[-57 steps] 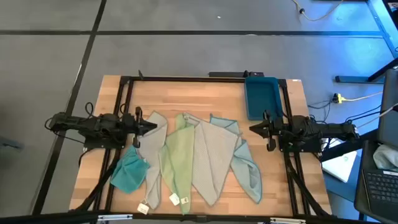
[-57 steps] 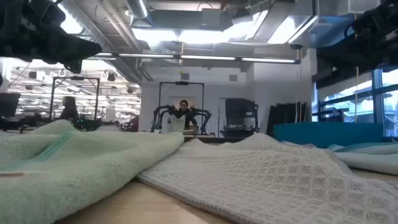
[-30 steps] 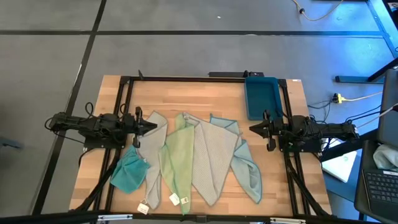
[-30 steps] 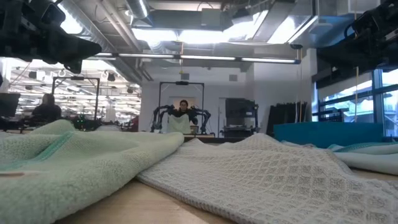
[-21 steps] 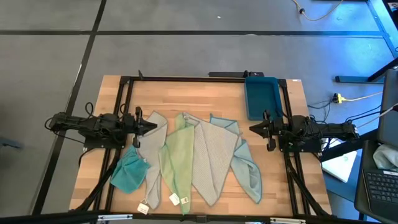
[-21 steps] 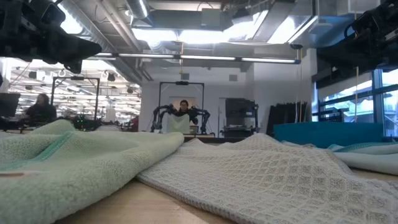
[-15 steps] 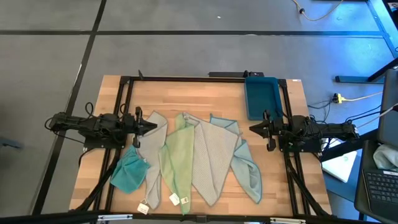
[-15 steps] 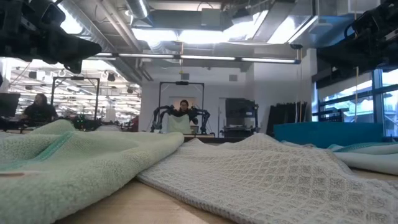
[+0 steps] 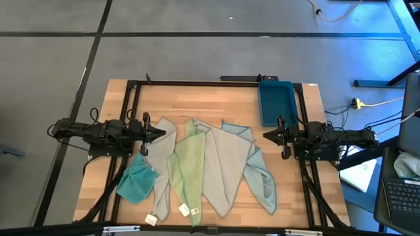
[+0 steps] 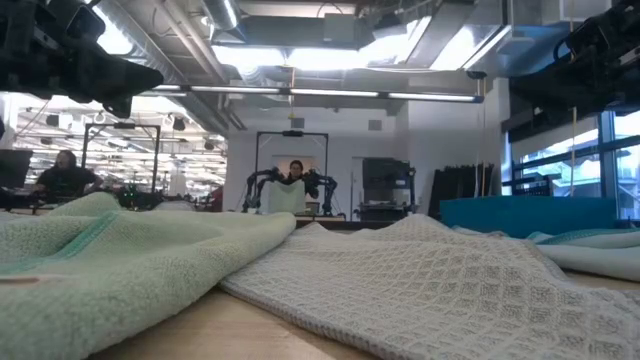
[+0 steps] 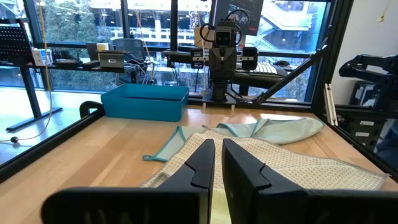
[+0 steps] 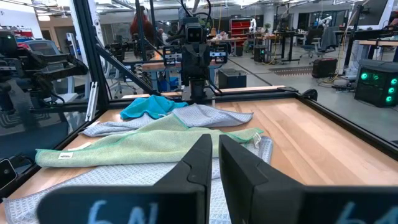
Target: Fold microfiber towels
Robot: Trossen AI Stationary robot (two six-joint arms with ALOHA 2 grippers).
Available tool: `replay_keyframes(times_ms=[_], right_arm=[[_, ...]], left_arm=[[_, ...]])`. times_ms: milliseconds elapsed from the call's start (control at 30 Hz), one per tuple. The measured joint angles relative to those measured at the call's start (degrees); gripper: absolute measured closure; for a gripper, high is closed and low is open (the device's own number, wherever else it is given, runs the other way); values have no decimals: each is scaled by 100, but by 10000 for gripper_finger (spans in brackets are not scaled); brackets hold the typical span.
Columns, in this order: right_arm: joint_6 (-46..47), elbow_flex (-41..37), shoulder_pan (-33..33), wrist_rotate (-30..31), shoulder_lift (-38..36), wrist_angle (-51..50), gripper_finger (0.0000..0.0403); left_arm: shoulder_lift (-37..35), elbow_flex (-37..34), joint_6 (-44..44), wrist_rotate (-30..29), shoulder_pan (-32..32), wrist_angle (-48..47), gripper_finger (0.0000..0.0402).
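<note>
Overhead, the microfiber towels [image 9: 203, 167] are lying fanned and overlapping mid-desk, unfolded, with the blue tray [image 9: 275, 101] sitting at the far right. Both arms are waiting at the sides, likely parked clear of the cloths: the left gripper [image 9: 161, 133] and right gripper [image 9: 266, 136] are pinched closed, holding nothing. At desk level, towels are filling the foreground. Each wrist view is showing closed fingers above the cloths.

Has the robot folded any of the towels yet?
Not yet. The light grey towel, pale green towel, pale blue towel and crumpled teal towel all lie loose on the wooden table. The left gripper and right gripper hold nothing, so all the folding remains.
</note>
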Motion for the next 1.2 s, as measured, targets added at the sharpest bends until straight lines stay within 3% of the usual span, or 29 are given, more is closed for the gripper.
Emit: replay_keyframes(times_ms=[567, 800, 1200], right_arm=[[119, 1, 2, -1, -1, -1, 370], [804, 1, 2, 2, 1, 27, 370], [752, 1, 0, 45, 1, 36, 370]], left_arm=[[0, -1, -7, -14, 0, 0, 379], [-2, 3, 915, -1106, 0, 112, 379], [-2, 3, 999, -1370, 0, 122, 379]])
